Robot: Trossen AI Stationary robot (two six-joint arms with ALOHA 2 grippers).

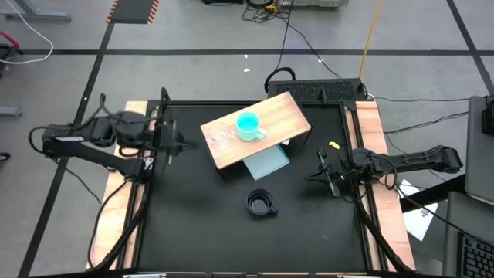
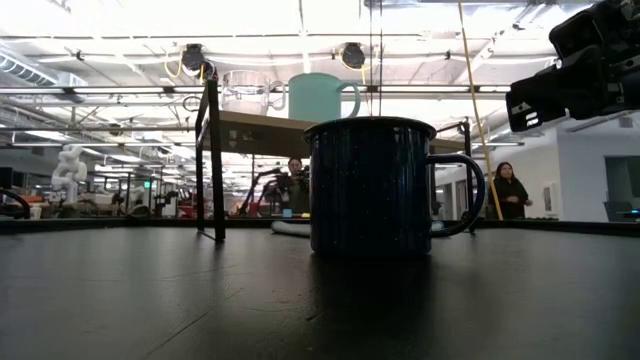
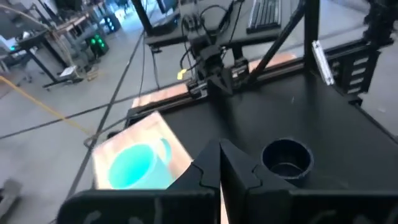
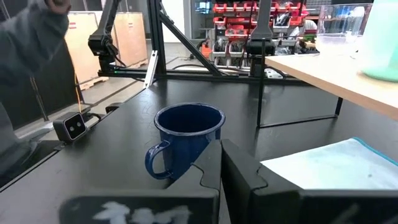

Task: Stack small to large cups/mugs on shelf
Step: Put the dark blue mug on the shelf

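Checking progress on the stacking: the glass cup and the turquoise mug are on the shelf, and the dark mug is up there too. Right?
Not quite. The glass cup and turquoise mug are on the shelf, but the dark mug stands on the black table, as the high view shows.

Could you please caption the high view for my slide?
Turquoise mug and glass cup on shelf; black mug waits below.
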